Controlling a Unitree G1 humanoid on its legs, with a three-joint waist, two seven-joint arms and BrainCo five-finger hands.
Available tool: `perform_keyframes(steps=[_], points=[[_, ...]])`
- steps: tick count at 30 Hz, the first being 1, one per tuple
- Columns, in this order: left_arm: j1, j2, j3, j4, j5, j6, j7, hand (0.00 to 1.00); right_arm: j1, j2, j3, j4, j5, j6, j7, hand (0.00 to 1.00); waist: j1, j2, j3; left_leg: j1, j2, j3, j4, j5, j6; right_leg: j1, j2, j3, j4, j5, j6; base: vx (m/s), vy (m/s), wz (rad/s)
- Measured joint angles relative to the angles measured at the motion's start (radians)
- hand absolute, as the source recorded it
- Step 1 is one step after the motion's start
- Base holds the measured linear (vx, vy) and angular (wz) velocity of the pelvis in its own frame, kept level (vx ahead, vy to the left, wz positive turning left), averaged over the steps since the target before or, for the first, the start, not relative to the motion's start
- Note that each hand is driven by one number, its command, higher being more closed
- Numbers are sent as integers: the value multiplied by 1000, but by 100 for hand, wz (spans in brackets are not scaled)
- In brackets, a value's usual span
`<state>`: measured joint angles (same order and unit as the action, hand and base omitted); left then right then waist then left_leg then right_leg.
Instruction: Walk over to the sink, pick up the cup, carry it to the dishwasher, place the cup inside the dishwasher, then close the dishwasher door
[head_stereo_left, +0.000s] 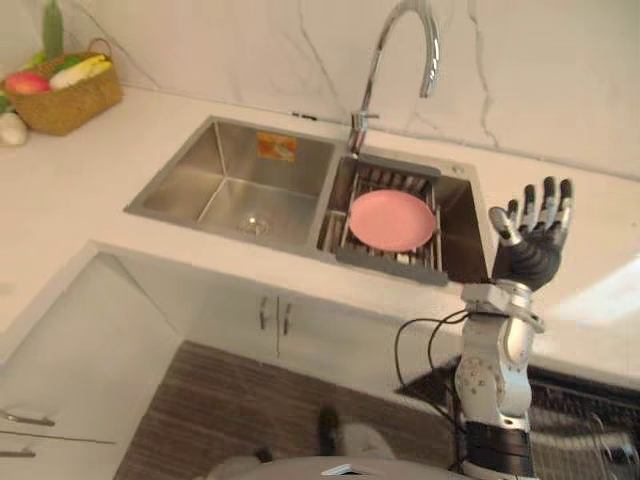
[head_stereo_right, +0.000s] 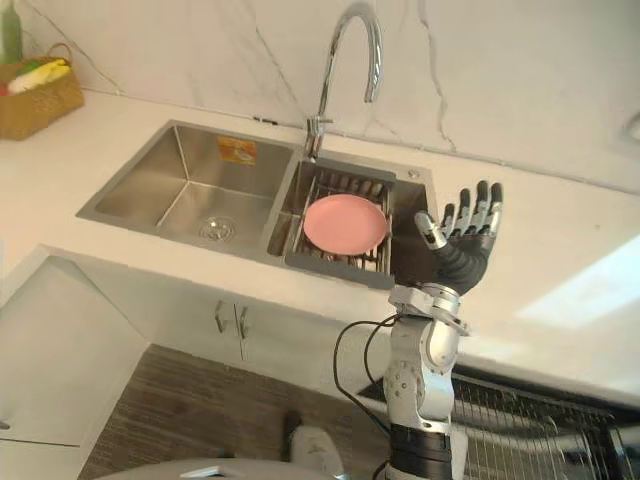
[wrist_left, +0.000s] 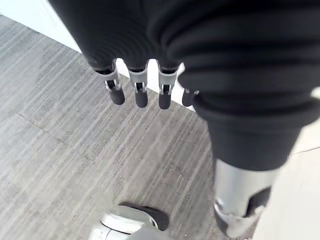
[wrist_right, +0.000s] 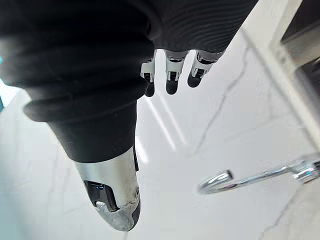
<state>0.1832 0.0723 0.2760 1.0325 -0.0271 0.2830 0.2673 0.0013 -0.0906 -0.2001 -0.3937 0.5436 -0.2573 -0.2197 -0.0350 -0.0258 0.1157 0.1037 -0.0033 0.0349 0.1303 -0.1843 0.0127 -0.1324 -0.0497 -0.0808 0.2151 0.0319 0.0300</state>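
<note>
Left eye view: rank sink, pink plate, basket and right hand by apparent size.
1. Sink
2. Basket
3. Plate and right hand look about alike; the hand is raised nearer the camera, so no ranking between them.

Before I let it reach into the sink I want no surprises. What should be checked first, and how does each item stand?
1. Cup found: not ok; the sink holds a plate on a rack, no cup seen.
2. Right hand open: ok; raised by the sink's right end, fingers straight.
3. Left hand free: ok; relaxed over the floor.
4. Faucet clear of hand: ok.
5. Dishwasher open: cannot tell; a wire basket shows lower right.
</note>
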Motion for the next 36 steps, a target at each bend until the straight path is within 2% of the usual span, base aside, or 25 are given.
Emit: perform_keyframes(steps=[4, 7, 10, 11, 12, 13, 14, 15, 16, 17, 18, 19, 20, 21, 22, 23, 24, 25, 26, 28, 29, 32, 33, 34, 36], points=[[6, -38, 7, -5, 12, -10, -5, 0, 15, -1, 0, -50, 0, -1, 1, 0, -2, 42, -11, 31, 68, 85, -14, -1, -39, 32, 48, -18, -28, -17, -26, 185, -173, 4], [7, -42, 35, -4, 10, -9, -8, 0, 16, -1, 1, -67, 1, -1, 2, 0, -3, 41, -8, 58, 85, 104, -45, -1, -51, 45, 72, -8, -34, -40, -29, 40, -84, -16], [5, -35, 29, 3, 11, -11, -9, 0, 34, -11, 3, -65, 4, -1, 22, 0, -14, 41, -23, 76, 100, 102, -37, -35, -60, 48, 91, -8, -12, -74, -46, 10, -45, -10], [6, -34, 25, 13, 11, -10, -9, 0, 43, -32, 5, -60, 18, 0, 42, 0, -24, 57, -34, 70, 112, 103, -28, -48, -62, 47, 99, -14, -10, -83, -51, 62, -39, -7], [9, -34, 24, 18, 11, -10, -8, 0, 54, -48, 10, -56, 25, 1, 51, 0, -27, 61, -40, 71, 120, 107, -27, -53, -67, 50, 110, -17, -14, -89, -57, 148, -36, 1], [12, -30, 30, 43, 12, -14, -6, 0, 66, -65, 24, -38, 47, 1, 83, 0, -29, 47, -41, 45, 134, 119, 116, -83, -70, 65, 113, -16, -17, -109, -69, 150, 1, 7], [-12, -16, 34, 54, 11, -14, -1, 0, 70, -64, 30, 7, 64, 7, 106, 0, -33, 45, -14, -100, 172, 125, 442, -87, -65, 79, 117, -20, -5, -126, -83, 155, -40, -3], [-15, -19, 29, 45, 11, -16, 6, 0, 71, -68, 36, 27, 73, 21, 116, 0, -28, 45, -9, -156, 191, 119, 577, -49, -55, 95, 122, -15, -7, -130, -89, 158, -12, -23], [-9, -26, 27, 44, 18, -21, 12, 0, 79, -60, 45, 40, 79, 46, 138, 0, -17, 51, 3, -228, 219, 90, 766, 52, -57, 148, 133, -4, -24, -131, -95, 217, -4, -49], [5, -34, 24, 47, 34, -20, 11, 0, 83, -41, 43, 64, 78, 46, 152, 0, -5, 58, 19, -267, 225, 67, 877, 93, -69, 189, 139, 27, -29, -138, -104, 234, 68, -53], [13, -37, 13, 47, 37, -19, 9, 0, 83, -34, 42, 85, 77, 44, 152, 0, 0, 62, 20, -275, 223, 61, 896, 71, -66, 201, 138, 45, -24, -143, -107, 227, 97, -70], [21, -39, -8, 45, 51, -18, 8, 0, 76, -32, 45, 135, 76, 43, 150, 0, 9, 63, 20, -292, 214, 69, 873, 27, -68, 211, 132, 84, -25, -149, -105, 216, 101, -96], [32, -38, -12, 46, 63, -17, 6, 0, 69, -32, 45, 174, 62, 45, 139, 0, 25, 54, 24, -298, 195, 71, 766, -11, -68, 217, 117, 130, -31, -151, -101, 229, 106, -101], [37, -38, -13, 46, 69, -17, 4, 0, 66, -32, 54, 182, 42, 48, 122, 0, 27, 48, 27, -294, 181, 65, 688, -22, -68, 219, 107, 149, -35, -151, -99, 237, 127, -99], [47, -38, -14, 46, 71, -12, -6, 0, 61, -36, 64, 182, 6, 48, 89, 0, 25, 42, 30, -285, 147, 29, 509, -28, -74, 215, 90, 182, -38, -152, -82, 193, 123, -73], [51, -39, -14, 46, 70, -8, -12, 0, 56, -40, 69, 183, -3, 48, 74, 0, 24, 42, 30, -270, 131, 6, 420, -21, -81, 209, 85, 199, -38, -152, -71, 199, 185, -99], [62, -45, -16, 44, 68, -1, -13, 0, 39, -52, 72, 184, -5, 49, 42, 0, 23, 53, 30, -239, 124, -25, 256, 48, -95, 201, 87, 238, -33, -154, -45, 185, 230, -101], [70, -52, -24, 45, 66, 7, -15, 0, 26, -66, 67, 184, -16, 51, 9, 0, 18, 78, 24, -198, 135, -33, 161, 139, -121, 201, 101, 266, -35, -164, -26, 238, 311, -86], [76, -52, -27, 45, 63, 11, -17, 0, 25, -70, 60, 182, -23, 54, -6, 0, 8, 84, 17, -175, 139, -29, 116, 120, -125, 200, 99, 270, -37, -171, -15, 211, 273, -47], [55, -1, -43, 34, 50, 16, -22, 0, 27, -53, 32, 172, -22, 65, -22, 0, -1, 22, 11, -124, 87, 33, -10, 165, -98, 176, 33, 260, -41, -175, 17, 171, 204, -35], [47, 8, -43, 34, 50, 21, -21, 0, 27, -54, 20, 166, -21, 65, -19, 0, -10, 9, 6, -117, 72, 46, -41, 176, -86, 174, 15, 256, -54, -170, 25, 150, 160, -30], [25, 6, -43, 29, 53, 21, -25, 0, 27, -53, -12, 166, -20, 65, 16, 0, -25, 4, 3, -81, 37, 69, -92, 187, -71, 203, -18, 238, -104, -144, 58, 126, 130, -16], [25, 6, -43, 29, 52, 20, -25, 0, 28, -53, -11, 166, -21, 65, 22, 0, -26, 5, 3, -70, 34, 73, -100, 187, -71, 205, -21, 231, -109, -141, 57, 57, 72, -13], [22, 19, -43, 38, 29, 0, -17, 0, 40, -53, -10, 164, 21, 65, 134, 0, -25, -7, -7, -34, 28, 63, -207, 249, -52, 209, -32, 146, -165, -108, 69, 17, 26, -5], [22, 19, -43, 38, 29, 0, -17, 0, 40, -53, -10, 164, 21, 65, 134, 0, -25, -7, -7, -34, 28, 63, -207, 249, -52, 209, -32, 146, -165, -108, 69, 0, 0, 0]])
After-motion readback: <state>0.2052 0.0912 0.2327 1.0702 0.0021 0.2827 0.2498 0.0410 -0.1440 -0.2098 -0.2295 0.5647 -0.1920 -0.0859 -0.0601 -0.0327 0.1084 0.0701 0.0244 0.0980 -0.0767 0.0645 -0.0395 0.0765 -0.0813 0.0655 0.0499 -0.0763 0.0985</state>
